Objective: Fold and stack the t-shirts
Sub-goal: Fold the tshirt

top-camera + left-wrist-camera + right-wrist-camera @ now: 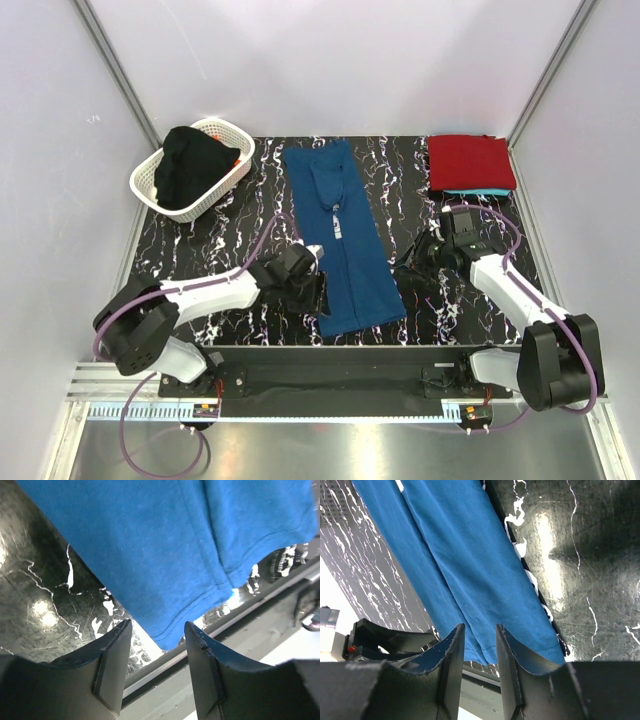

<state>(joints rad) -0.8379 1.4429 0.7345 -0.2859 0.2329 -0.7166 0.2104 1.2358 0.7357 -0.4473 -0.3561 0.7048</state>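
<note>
Blue t-shirt point(340, 240) lies folded lengthwise mid-table point(220, 250). Left gripper point(157, 630) sits at its near-left corner, jaws apart, gripping nothing. Right gripper point(480, 630) is by the right edge, jaws narrowly parted, empty. Red t-shirt point(470, 160) rests folded on the turquoise t-shirt point(480, 190), far right.

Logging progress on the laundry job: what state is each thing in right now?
Blue t-shirt: flat, folded lengthwise into a strip.
Turquoise t-shirt: bottom of stack, mostly covered.
Red t-shirt: folded, on top of it.
Basket: holds dark clothing.
Left gripper: open, empty.
Right gripper: open, empty.
</note>
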